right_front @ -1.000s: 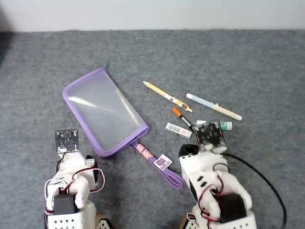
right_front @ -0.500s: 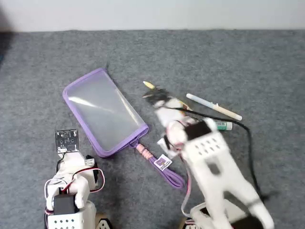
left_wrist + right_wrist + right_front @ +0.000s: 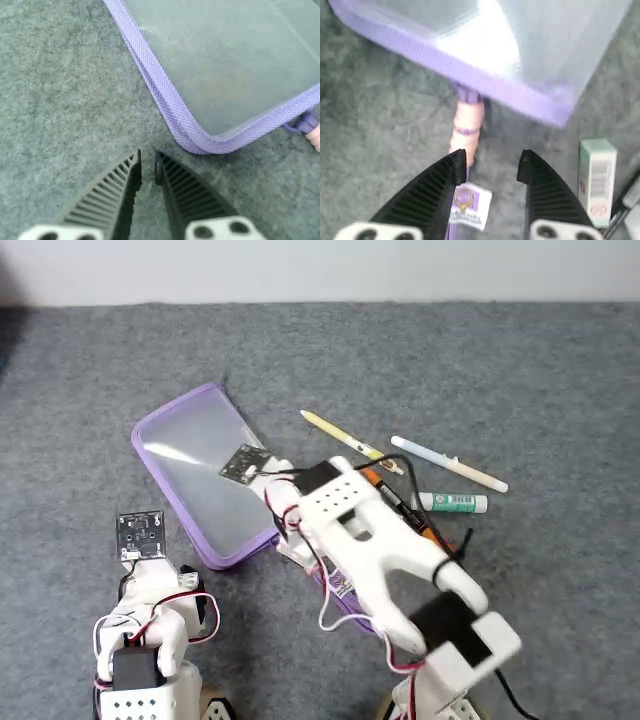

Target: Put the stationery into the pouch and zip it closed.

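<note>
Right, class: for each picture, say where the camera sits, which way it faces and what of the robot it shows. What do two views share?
High view: fixed above the table, looking down on the pouch, the pens and both arms.
Left wrist view: on the left arm, facing down at the pouch's purple edge; the left gripper shows, slightly open.
Right wrist view: on the right arm, facing down at the pink zip pull; the right gripper shows, open.
Shared: both wrist views show the same pouch corner.
</note>
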